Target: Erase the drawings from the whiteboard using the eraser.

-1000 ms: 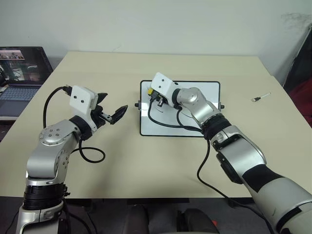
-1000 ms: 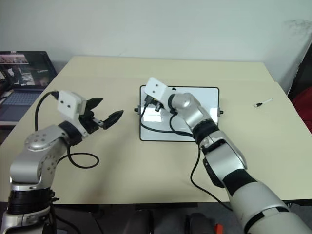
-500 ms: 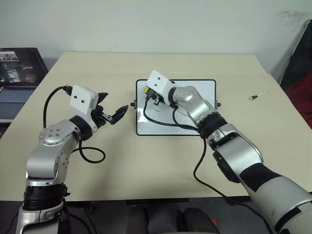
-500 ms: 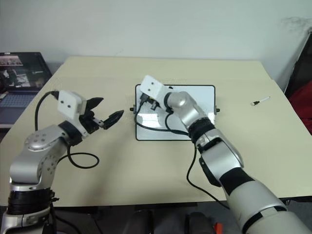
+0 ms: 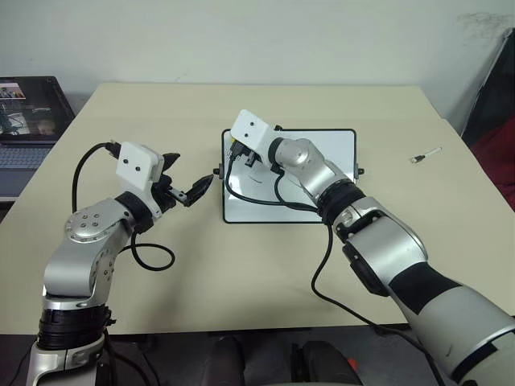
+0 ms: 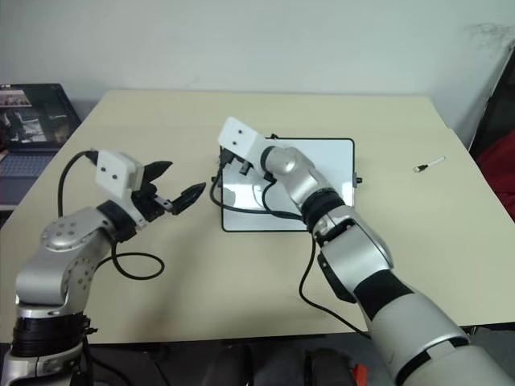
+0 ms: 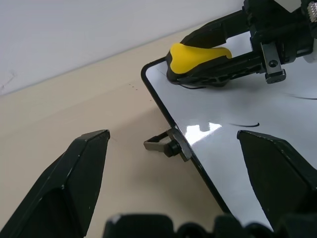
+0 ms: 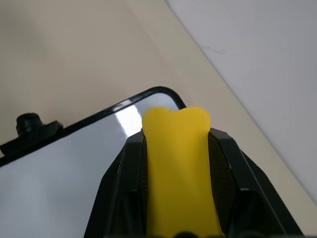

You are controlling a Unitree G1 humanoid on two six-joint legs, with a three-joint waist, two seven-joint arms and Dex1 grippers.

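1. The eraser [image 7: 198, 55] is clamped between the fingers of the right gripper [image 8: 177, 163] and is pressed onto the far left corner of the whiteboard [image 5: 322, 161].
2. The whiteboard lies flat at the middle of the table [image 5: 241, 265], its left knob [image 7: 166, 147] facing the left gripper [image 5: 191, 191].
3. A few drawings [image 7: 245, 124] are seen on the board as thin black strokes: one just under the eraser, one short stroke nearer the left edge, one further right.
4. The step in hand is judged to be the wiping itself, with the corner being worked; the task is not finished, since strokes remain.
5. For the next move, the eraser would have to be dragged across the remaining strokes with steady downward pressure, and the board could slide if it is not steadied.
6. The left gripper is held with its fingers spread and empty, above the table just beside the board's left edge, apart from it.
7. No containers are seen; a pen [image 5: 425, 156] lies well apart at the right, and a laptop [image 5: 28, 108] stands off the table's left side.
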